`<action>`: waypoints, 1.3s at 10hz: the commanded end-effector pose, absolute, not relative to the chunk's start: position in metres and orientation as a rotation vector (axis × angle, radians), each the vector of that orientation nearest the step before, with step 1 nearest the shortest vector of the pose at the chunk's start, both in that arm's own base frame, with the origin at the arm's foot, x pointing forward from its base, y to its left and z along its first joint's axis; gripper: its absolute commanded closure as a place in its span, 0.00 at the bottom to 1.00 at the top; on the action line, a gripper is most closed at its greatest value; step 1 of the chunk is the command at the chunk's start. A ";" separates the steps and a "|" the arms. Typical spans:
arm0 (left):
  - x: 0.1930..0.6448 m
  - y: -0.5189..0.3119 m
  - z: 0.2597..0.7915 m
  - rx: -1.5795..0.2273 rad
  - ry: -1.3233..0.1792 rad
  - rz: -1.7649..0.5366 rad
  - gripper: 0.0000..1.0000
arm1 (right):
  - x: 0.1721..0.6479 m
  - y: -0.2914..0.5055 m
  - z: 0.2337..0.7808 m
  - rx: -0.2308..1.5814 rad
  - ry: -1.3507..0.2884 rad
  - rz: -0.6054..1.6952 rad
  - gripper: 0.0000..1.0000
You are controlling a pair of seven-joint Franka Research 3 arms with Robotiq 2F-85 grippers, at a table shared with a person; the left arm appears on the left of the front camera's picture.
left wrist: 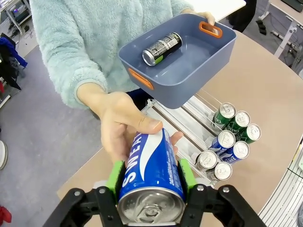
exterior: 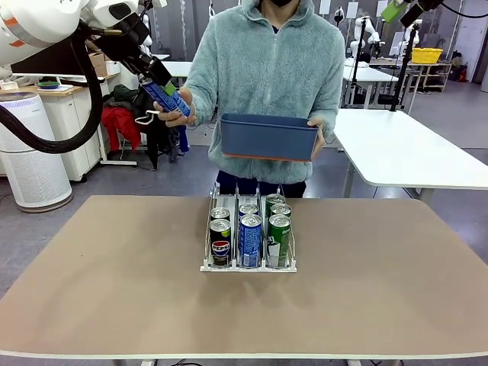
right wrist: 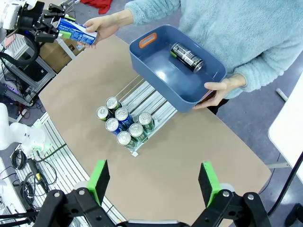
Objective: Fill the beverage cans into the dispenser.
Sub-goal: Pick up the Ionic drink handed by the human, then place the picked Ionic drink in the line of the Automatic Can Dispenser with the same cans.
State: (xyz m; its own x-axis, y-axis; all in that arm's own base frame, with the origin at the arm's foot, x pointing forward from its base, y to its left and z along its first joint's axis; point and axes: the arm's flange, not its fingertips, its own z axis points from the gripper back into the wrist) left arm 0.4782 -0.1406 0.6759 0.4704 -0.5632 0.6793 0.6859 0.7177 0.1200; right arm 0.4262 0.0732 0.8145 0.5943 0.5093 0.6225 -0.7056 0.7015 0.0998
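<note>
Item: handover of one drink can, dispenser part-filled. Left hand: green pads pressed on either side of a blue can near its silver top, held in the air off the far left corner of the worktop. The person's hand is wrapped round the lower end of the same can, so two holders share it. Right hand: fingers spread wide, carrying nothing, high up at the far right. Dispenser: mid-worktop, three lanes, cans at the front of each: two black Pepsi cans left, two blue cans middle, three green cans right; the rear of every lane is bare. Blue bin: held by the person's other hand above the far end of the dispenser, one black can lying loose inside. Hazards, as judged: if the arm pulls away before the person lets go, the smooth can may twist or slip between the pads; gripped near one end, it may swing on the way down; a skewed can could catch the thin dividers or knock the standing cans; the bin overhangs the bare rear lanes and may block the approach; the loose can may roll if the bin tips.
</note>
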 end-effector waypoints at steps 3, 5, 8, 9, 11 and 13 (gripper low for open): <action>0.479 -0.140 0.676 -0.174 -0.763 -0.769 1.00 | 0.424 0.073 0.814 0.361 -0.601 0.727 0.00; 0.479 -0.140 0.676 -0.174 -0.763 -0.769 1.00 | 0.424 0.073 0.814 0.361 -0.601 0.727 0.00; 0.479 -0.140 0.676 -0.174 -0.763 -0.769 1.00 | 0.424 0.073 0.814 0.361 -0.601 0.727 0.00; 0.479 -0.140 0.676 -0.174 -0.763 -0.769 1.00 | 0.424 0.073 0.814 0.361 -0.601 0.727 0.00; 0.479 -0.140 0.676 -0.174 -0.763 -0.769 1.00 | 0.424 0.073 0.814 0.361 -0.601 0.727 0.00; 0.479 -0.140 0.676 -0.174 -0.763 -0.769 1.00 | 0.424 0.073 0.814 0.361 -0.601 0.727 0.00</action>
State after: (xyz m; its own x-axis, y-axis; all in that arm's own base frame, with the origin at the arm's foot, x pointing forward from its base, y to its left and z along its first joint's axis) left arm 0.4783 -0.1410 0.6751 0.4711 -0.5640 0.6783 0.6865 0.7172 0.1196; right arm 0.4262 0.0732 0.8145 0.5943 0.5093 0.6225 -0.7056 0.7015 0.0998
